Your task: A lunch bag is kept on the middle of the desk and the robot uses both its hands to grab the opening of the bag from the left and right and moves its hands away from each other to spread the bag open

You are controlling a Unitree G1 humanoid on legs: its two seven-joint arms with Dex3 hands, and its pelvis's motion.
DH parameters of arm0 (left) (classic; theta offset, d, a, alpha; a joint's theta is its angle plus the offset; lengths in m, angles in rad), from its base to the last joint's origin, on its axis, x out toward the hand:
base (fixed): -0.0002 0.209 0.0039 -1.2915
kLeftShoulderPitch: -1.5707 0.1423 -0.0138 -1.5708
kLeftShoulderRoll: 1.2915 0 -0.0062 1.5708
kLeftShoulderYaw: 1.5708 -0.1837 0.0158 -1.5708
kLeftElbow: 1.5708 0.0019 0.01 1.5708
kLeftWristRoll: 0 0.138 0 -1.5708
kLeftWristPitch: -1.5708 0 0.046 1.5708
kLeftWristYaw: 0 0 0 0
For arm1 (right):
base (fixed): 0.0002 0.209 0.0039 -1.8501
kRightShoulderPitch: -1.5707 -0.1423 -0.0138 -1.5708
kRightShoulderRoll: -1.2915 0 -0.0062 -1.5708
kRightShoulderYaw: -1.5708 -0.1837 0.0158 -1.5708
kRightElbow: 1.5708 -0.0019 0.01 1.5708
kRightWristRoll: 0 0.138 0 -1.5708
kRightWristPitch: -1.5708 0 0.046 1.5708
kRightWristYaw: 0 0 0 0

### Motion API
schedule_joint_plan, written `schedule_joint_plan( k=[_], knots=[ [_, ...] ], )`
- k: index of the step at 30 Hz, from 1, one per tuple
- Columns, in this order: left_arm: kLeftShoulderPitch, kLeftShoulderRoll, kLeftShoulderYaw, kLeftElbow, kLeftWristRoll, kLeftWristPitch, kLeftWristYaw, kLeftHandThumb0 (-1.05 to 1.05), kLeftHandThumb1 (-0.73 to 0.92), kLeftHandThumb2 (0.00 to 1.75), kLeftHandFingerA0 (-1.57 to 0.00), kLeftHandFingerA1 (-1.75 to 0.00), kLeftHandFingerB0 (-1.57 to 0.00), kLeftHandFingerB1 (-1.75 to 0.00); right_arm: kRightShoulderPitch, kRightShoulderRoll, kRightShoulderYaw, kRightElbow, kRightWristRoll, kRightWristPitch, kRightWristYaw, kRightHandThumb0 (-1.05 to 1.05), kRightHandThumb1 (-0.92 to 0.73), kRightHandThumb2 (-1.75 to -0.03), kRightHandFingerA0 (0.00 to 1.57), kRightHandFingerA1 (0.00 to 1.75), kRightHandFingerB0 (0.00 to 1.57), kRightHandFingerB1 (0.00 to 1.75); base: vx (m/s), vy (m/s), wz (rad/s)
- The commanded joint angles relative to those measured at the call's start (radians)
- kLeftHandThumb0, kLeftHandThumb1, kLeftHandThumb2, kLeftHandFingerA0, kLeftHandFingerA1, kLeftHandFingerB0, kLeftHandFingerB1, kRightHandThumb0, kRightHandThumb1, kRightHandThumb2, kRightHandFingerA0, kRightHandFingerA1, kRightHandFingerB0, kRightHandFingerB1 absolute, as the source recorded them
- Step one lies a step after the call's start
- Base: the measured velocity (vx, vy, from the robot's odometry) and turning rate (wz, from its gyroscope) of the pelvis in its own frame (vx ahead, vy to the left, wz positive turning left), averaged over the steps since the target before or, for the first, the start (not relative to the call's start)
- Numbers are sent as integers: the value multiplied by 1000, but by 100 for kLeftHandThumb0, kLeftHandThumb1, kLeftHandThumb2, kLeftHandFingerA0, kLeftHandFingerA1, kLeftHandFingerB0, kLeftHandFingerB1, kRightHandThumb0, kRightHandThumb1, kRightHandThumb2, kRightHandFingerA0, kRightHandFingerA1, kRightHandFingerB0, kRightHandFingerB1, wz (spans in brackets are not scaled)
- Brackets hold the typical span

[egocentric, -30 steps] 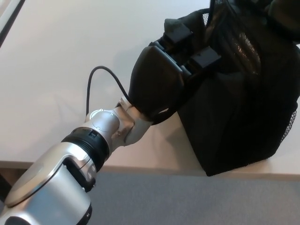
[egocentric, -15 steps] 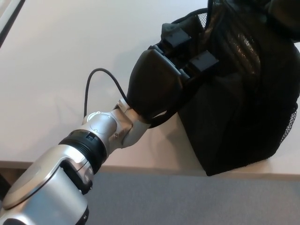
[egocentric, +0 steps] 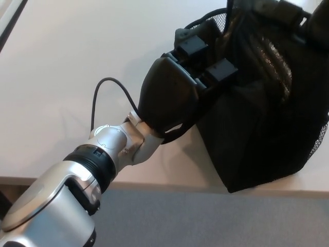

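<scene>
- The lunch bag looks soft, light and floppy — take it at the mesh rim.
- The left hand pinches its left edge; the right hand, at its top, cannot be read.

One black fabric lunch bag with mesh trim, one white desk, two black robot hands: left hand, right hand.

Setting is looking like an office or lab bench: plain white desk is sitting over grey carpet-like floor; nothing domestic is showing.
</scene>
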Motion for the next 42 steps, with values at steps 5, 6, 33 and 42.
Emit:
schedule_joint_plan(
  k=[5, 6, 33, 42],
  knots=[
    [-7, 7, -20, -8, 8, -38, -24, -15, 54, 80, -81, -170, -73, -163, -3, -48, 204, -13, -215, -33, -166, -9, -57, -58, 22, 29, 23, 29, 0, 0, 0],
    [-7, 9, -21, -9, 9, -37, -22, -15, 54, 78, -82, -170, -73, -162, -7, -50, 215, -16, -221, -17, -174, -15, -55, -58, 21, 31, 19, 29, 0, 0, 0],
    [2, 21, -25, 3, 7, -49, -14, -29, 63, 58, -101, -139, -108, -72, 47, 10, 310, 11, -279, -28, -154, -27, -73, -120, 0, 52, 0, 50, 0, 0, 0],
    [82, 64, -11, -5, -15, -85, -3, -23, 67, 63, -77, -175, -71, -175, 161, -37, 79, -27, -105, -188, -263, -19, -54, -58, 93, 172, 66, 132, 0, 0, 0]
  ],
)
